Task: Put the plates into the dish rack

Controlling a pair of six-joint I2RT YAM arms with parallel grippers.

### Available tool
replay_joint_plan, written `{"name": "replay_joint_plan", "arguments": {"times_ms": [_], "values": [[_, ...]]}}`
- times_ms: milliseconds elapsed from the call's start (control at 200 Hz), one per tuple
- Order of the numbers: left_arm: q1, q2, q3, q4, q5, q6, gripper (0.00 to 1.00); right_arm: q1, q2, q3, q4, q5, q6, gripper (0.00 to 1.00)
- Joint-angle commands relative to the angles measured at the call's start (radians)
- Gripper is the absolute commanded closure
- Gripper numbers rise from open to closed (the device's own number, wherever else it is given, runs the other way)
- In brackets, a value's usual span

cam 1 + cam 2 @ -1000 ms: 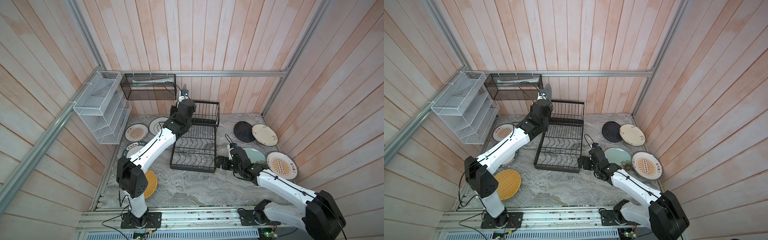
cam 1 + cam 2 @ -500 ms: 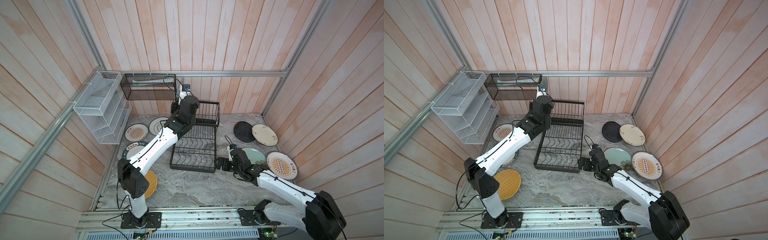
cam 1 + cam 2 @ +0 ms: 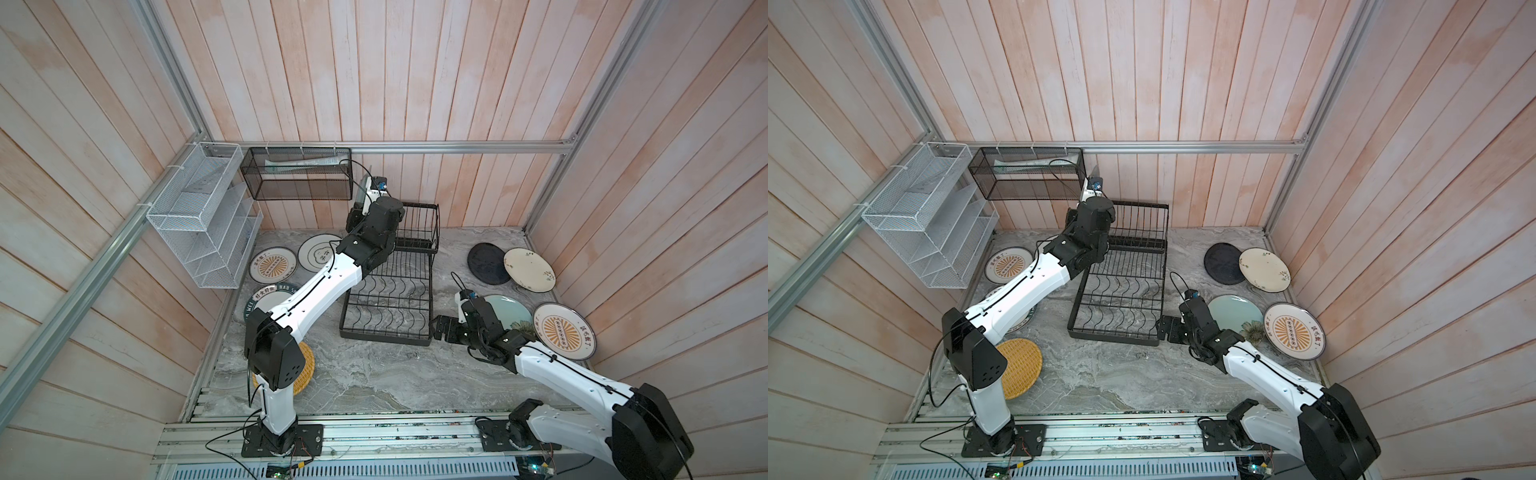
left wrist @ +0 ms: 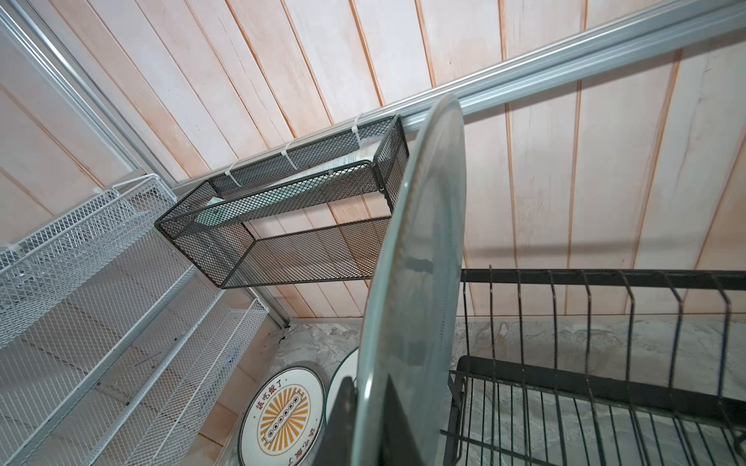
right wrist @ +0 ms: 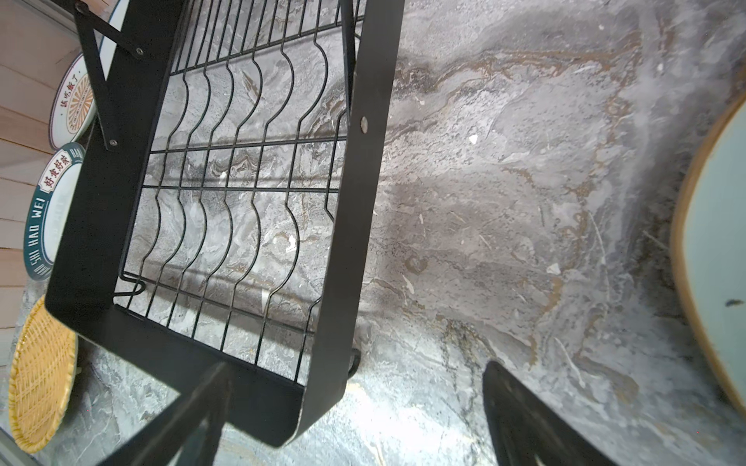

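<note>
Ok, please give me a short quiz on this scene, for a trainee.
1. True or false: the rack has a plate in its lower slots.
2. The left gripper is: A open; B shut on a pale plate; C out of view.
3. Fill in: the cream plate lies partly over the ____ plate.
Key: 1 false; 2 B; 3 black plate.
</note>
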Motion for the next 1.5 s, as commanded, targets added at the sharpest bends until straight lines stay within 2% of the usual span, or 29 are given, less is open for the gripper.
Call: {"name": "replay_joint_plan", "arguments": {"times_ms": [0, 395, 590, 930, 1050, 1095, 1150, 1165, 1290, 1430, 1490], "values": [[0.014, -0.026, 0.012, 0.067, 0.000, -0.029, 1.00, -0.004, -0.012, -0.010, 0.008, -0.009, 0.001, 0.02], [0.074, -0.062, 0.017, -0.140, 0.190, -0.262, 1.00, -0.004, -0.022, 0.001, -0.002, -0.017, 0.000, 0.02], [0.086, -0.088, 0.026, -0.161, 0.203, -0.283, 0.74, -0.005, -0.034, 0.010, -0.013, -0.014, -0.003, 0.02], [0.103, -0.124, 0.093, -0.206, 0.198, -0.272, 0.56, -0.005, -0.082, 0.045, -0.066, 0.012, -0.011, 0.02], [0.121, -0.154, 0.130, -0.253, 0.241, -0.290, 0.43, -0.006, -0.103, 0.055, -0.081, 0.015, -0.014, 0.02], [0.137, -0.178, 0.131, -0.270, 0.291, -0.306, 0.32, -0.006, -0.108, 0.061, -0.087, 0.016, -0.015, 0.02], [0.169, -0.215, 0.112, -0.281, 0.398, -0.322, 0.04, -0.010, -0.115, 0.068, -0.096, 0.022, -0.017, 0.02], [0.180, -0.227, 0.101, -0.281, 0.431, -0.325, 0.00, -0.011, -0.117, 0.072, -0.097, 0.022, -0.017, 0.02], [0.304, -0.360, -0.038, -0.251, 0.751, -0.414, 0.00, -0.029, -0.133, 0.088, -0.110, 0.022, -0.030, 0.02], [0.390, -0.568, -0.268, -0.129, 1.032, -0.497, 0.00, -0.076, -0.143, 0.118, -0.121, 0.006, -0.042, 0.02], [0.408, -0.646, -0.343, -0.103, 1.120, -0.528, 0.00, -0.104, -0.142, 0.135, -0.119, -0.016, -0.043, 0.02]]}}
